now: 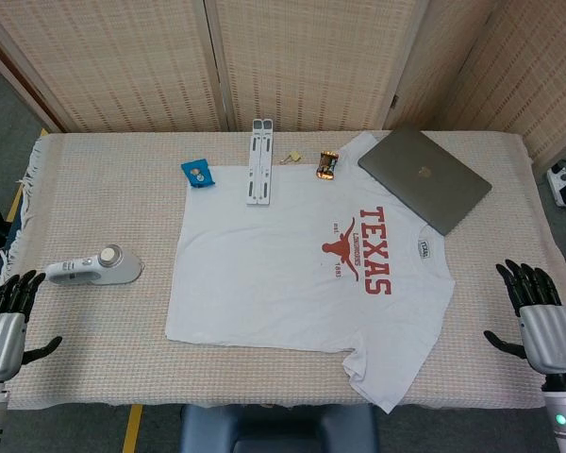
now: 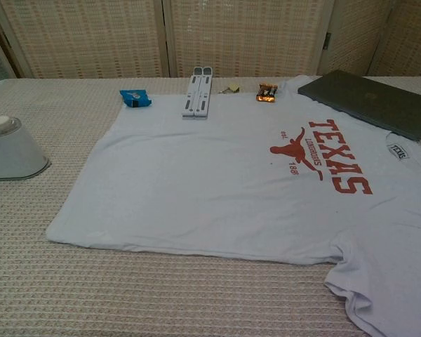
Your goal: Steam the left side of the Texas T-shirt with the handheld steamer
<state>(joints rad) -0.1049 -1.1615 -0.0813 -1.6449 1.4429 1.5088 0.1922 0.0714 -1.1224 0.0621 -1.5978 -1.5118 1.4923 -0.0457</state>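
White cotton is lying flat across the middle of the table (image 1: 94, 203): the T-shirt (image 1: 264, 274) is spread out sideways, its red lettering toward my right, its hem toward my left, and one sleeve hanging near the front edge. I am judging that it is laid smooth like this so steam can pass over the cloth without folds getting in the way.

The steamer (image 1: 94, 267) is resting flat on its base plate on the woven cloth, just beside the shirt's hem edge but apart from it, and near my left hand (image 1: 8, 316). That placement is making it the natural pick-up for that hand, I am thinking.

Along the far edge, a laptop (image 1: 424, 177) is sitting on the shirt's far corner, while a white folding stand (image 1: 261, 162) is touching its far edge. A blue packet (image 1: 197, 173) and a small snack wrapper (image 1: 327, 166) are lying near the shirt's edge.

Both my hands are hovering at the near corners of the table, well apart, palms down. My left hand's fingers are spread and holding nothing. My right hand (image 1: 540, 316) is likewise empty, fingers apart, thumb jutting inward. Neither is touching anything; the steamer is not yet picked up.
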